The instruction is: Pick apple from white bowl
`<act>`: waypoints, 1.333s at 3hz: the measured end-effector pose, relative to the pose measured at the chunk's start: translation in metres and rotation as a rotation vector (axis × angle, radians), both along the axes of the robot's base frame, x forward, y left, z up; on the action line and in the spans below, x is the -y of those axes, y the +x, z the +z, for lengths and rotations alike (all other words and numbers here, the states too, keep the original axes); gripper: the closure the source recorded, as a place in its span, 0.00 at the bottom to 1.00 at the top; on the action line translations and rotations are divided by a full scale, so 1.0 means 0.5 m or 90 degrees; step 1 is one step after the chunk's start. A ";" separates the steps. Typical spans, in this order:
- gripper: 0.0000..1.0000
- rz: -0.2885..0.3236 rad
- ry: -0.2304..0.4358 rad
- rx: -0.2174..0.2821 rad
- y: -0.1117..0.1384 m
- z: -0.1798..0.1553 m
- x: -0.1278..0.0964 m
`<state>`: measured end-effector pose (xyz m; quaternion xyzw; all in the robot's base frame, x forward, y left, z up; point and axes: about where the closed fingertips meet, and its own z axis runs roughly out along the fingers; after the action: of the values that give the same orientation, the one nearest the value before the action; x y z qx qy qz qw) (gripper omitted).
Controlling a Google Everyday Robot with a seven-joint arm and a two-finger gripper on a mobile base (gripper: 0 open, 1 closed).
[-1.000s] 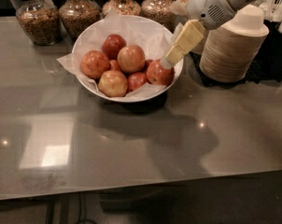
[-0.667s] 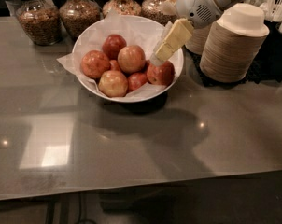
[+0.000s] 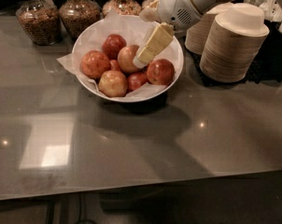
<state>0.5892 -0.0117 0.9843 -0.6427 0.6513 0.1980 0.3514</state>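
Apple [image 3: 126, 58]: lies at the middle of the white bowl [image 3: 174, 80], among redder apples [image 3: 160, 71]. It is just left of the gripper's tip.
Gripper [image 3: 141, 60]: slants down-left from the arm [image 3: 187, 3] at upper right. Its tip is at the apple's right side. How far open, cannot tell.

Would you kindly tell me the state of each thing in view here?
gripper, low over the white bowl, tip beside the apple.
apple, resting in the bowl among other apples, not lifted.
white bowl, upright, paper-lined, holding several apples.
jars, upright, filled.
beige bowls, stacked upside down.
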 end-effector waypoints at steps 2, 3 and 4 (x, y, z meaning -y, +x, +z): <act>0.07 0.022 -0.025 -0.011 0.016 -0.049 -0.028; 0.15 0.022 -0.033 -0.016 0.024 -0.067 -0.032; 0.17 0.020 -0.036 -0.020 0.032 -0.076 -0.034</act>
<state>0.6053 0.0053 0.9462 -0.6595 0.6519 0.1950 0.3195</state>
